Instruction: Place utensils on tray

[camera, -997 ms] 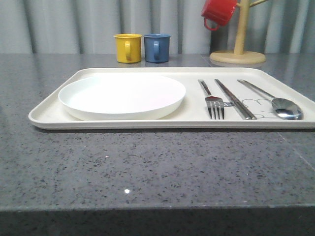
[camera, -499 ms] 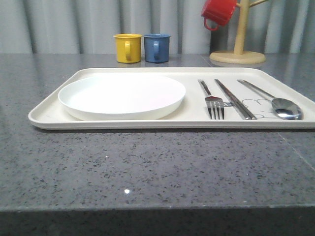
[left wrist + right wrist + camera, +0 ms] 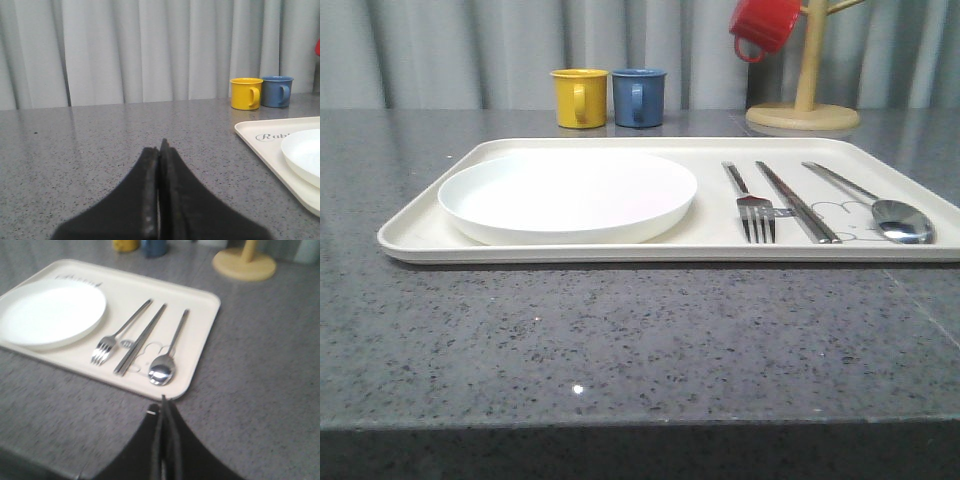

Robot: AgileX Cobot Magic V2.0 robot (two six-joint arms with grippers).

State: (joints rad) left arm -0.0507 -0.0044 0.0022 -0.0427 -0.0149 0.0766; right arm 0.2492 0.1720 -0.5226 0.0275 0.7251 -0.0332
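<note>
The cream-white tray (image 3: 570, 250) lies across the middle of the table. On its left half rests the round white plate (image 3: 568, 195). To the plate's right lie the fork (image 3: 754, 207), the pair of chopsticks (image 3: 798, 202) and the long-handled spoon (image 3: 880, 207), side by side. In the right wrist view the tray (image 3: 197, 325) carries the plate (image 3: 50, 312), fork (image 3: 117, 335), chopsticks (image 3: 141, 338) and spoon (image 3: 167, 356). My right gripper (image 3: 161, 407) is shut and empty, over bare table just off the tray's near corner. My left gripper (image 3: 160, 149) is shut and empty, left of the tray (image 3: 260, 145).
A yellow mug (image 3: 580, 97) and a blue mug (image 3: 639, 96) stand behind the tray. A wooden mug stand (image 3: 804, 112) at the back right holds a red mug (image 3: 763, 25). Grey curtains close off the back. Bare speckled tabletop (image 3: 620, 340) lies in front of the tray.
</note>
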